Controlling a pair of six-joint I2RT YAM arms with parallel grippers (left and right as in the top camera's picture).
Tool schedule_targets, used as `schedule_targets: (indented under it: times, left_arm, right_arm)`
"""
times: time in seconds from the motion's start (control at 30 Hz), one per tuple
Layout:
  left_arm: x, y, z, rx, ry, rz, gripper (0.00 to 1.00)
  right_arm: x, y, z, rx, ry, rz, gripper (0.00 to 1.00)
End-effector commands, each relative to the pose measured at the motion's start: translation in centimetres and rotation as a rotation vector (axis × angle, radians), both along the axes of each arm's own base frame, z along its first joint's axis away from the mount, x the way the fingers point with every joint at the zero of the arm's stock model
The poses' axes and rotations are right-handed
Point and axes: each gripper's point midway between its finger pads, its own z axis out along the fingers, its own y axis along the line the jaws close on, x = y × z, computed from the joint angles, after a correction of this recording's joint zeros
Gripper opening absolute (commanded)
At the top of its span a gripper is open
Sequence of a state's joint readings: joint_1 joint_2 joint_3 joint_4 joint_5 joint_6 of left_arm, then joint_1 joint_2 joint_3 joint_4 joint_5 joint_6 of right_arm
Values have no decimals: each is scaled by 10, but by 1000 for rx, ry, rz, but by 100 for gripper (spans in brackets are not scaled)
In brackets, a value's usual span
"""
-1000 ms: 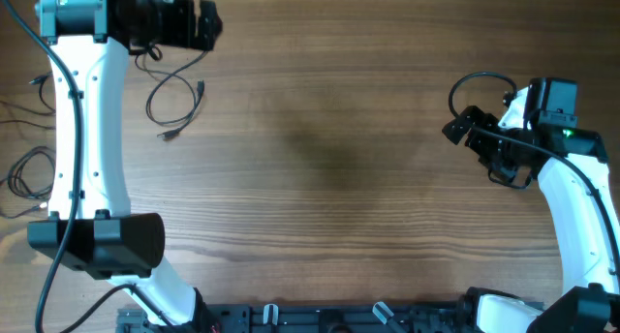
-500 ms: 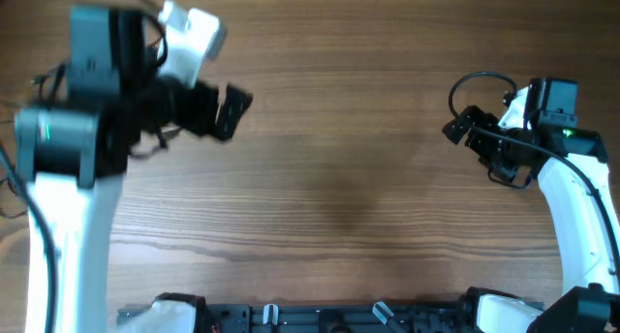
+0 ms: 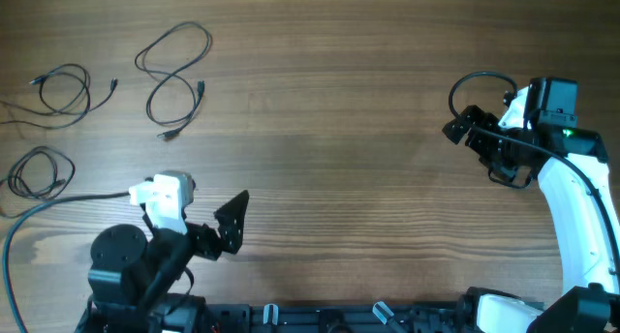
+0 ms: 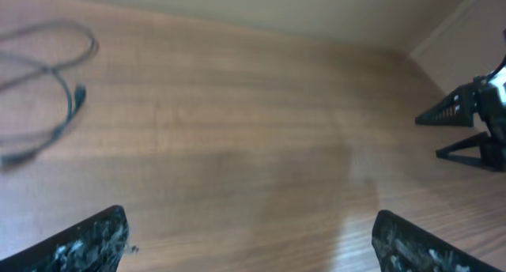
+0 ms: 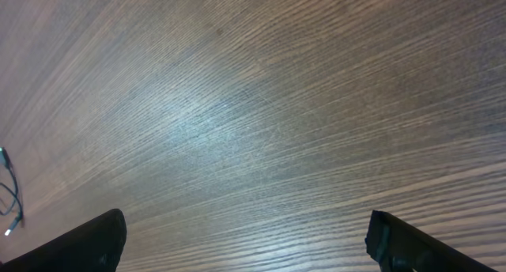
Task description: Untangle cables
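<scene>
Three thin black cables lie apart on the wooden table at the far left in the overhead view: a figure-eight loop [image 3: 174,76], a smaller loop [image 3: 87,89] near the left edge, and a coil [image 3: 68,168] below it. The figure-eight cable also shows blurred in the left wrist view [image 4: 55,82]. My left gripper [image 3: 221,231] is open and empty at the front left, well clear of the cables; its fingers stand wide apart in the left wrist view [image 4: 249,228]. My right gripper [image 3: 477,147] is open and empty at the right, over bare wood [image 5: 245,224].
A thicker black arm wire [image 3: 68,199] runs from the left edge to the camera on the left gripper's wrist, close to the coil. Another arm wire [image 3: 475,79] loops above the right gripper. The right gripper shows at the right edge of the left wrist view [image 4: 474,130].
The left arm has swept from the back left over the cables down to the front left, uncovering all three cables. The right arm has not moved.
</scene>
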State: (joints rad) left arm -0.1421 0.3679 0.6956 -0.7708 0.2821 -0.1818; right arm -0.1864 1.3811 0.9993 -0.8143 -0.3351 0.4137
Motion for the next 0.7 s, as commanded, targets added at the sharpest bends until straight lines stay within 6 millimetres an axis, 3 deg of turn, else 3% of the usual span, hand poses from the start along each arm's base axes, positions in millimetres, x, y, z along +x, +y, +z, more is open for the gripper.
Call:
schedule_targets:
  times: [0.0, 0.23, 0.53, 0.67]
  left_arm:
    - [-14, 6, -26, -16, 118, 43, 100]
    - [-41, 10, -63, 15, 308, 45, 100]
    - [-55, 14, -47, -10, 85, 54, 100]
    - [-40, 18, -38, -23, -52, 85, 100]
  right_arm:
    - [3, -2, 9, -19, -33, 12, 100]
    - [3, -2, 9, -19, -33, 13, 100]
    - [3, -2, 9, -19, -33, 12, 100]
    - [3, -2, 9, -19, -33, 12, 100]
